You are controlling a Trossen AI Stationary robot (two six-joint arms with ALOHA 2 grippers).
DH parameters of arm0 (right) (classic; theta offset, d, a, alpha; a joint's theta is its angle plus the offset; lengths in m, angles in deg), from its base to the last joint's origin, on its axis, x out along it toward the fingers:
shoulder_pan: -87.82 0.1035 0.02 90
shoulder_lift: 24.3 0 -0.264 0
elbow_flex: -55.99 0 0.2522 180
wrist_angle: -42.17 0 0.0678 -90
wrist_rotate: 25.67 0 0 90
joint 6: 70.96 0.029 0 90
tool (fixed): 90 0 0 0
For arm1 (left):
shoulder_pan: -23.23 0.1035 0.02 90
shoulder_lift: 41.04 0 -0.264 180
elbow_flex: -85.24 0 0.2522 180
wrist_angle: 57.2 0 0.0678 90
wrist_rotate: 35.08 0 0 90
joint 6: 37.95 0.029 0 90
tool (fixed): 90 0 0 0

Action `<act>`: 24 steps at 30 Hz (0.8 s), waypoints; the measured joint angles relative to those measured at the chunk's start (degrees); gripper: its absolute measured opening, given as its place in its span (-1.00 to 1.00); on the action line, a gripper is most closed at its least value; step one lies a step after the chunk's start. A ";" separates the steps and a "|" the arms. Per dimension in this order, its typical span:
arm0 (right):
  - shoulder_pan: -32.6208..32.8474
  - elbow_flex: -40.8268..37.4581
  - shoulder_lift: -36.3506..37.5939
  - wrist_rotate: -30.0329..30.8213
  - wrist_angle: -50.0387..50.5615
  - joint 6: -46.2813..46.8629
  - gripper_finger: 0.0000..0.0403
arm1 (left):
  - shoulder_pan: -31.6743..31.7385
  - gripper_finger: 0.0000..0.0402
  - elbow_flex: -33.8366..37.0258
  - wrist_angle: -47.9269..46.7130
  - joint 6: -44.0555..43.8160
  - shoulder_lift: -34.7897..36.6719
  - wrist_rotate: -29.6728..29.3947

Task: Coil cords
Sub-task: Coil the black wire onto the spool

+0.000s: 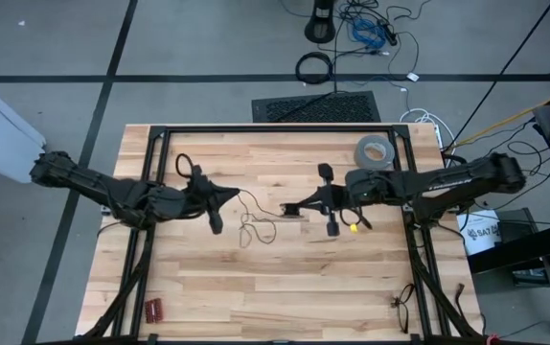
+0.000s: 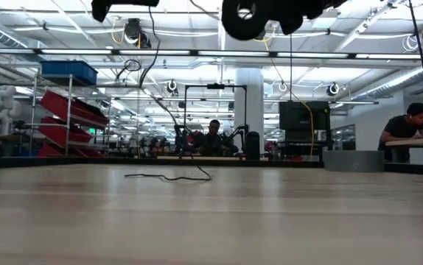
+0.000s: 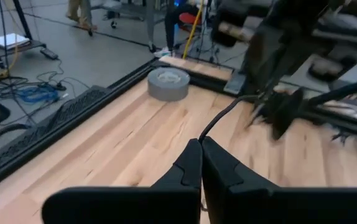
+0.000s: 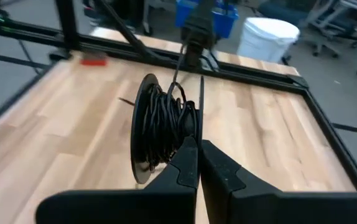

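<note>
We are partway, by our read: the right gripper (image 4: 197,146) is pinching shut on a flat black spool (image 4: 160,127) already carrying many turns of the cords (image 1: 256,222); a loose, thin, kinky tail is still lying mid-table; the left gripper (image 3: 200,149) is clamping that wire, feeding it; the table (image 1: 285,278) is pale wood planks.

At my three o'clock a white box (image 1: 483,233) shows letters starting "SAT". I can't read the rest. Nothing else is legible.
</note>
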 joint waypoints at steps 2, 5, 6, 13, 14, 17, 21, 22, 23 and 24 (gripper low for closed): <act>-0.40 -0.01 -0.82 0.80 -0.39 -0.20 -1.00 | -0.23 -0.99 -1.04 -0.03 0.15 0.00 0.06; -0.98 0.00 -2.00 0.81 -2.15 -0.31 -1.00 | -0.24 -0.99 -2.77 -0.13 1.00 0.00 0.06; -1.19 -0.02 -2.40 0.80 -3.01 -0.56 -1.00 | -0.24 -0.99 -3.35 -0.13 1.63 0.00 0.04; -1.62 0.00 -6.01 3.91 -10.25 -1.54 -1.00 | -0.18 -0.99 -7.03 2.31 2.03 -0.69 -0.03; -1.62 0.00 -6.69 4.57 -11.95 -1.55 -1.00 | -0.18 -0.99 -7.45 2.80 2.03 -1.09 -0.03; -1.61 0.00 -9.21 7.26 -17.19 -1.75 -1.00 | -0.18 -0.99 -8.18 5.41 2.31 -2.39 -0.03; -1.62 0.00 -12.72 13.91 -23.89 -1.82 -1.00 | -0.18 -0.99 -10.49 7.22 3.06 -3.95 -0.05; -1.62 0.00 -13.52 15.14 -25.62 -2.01 -1.00 | -0.18 -0.99 -11.22 7.14 3.06 -4.43 -0.05; -1.64 0.00 -14.24 15.78 -27.03 -2.35 -1.00 | -0.18 -0.99 -11.92 7.04 3.19 -4.94 -0.05; -1.66 0.00 -14.88 16.57 -28.29 -2.76 -1.00 | -0.18 -0.99 -12.53 6.91 3.40 -5.44 -0.05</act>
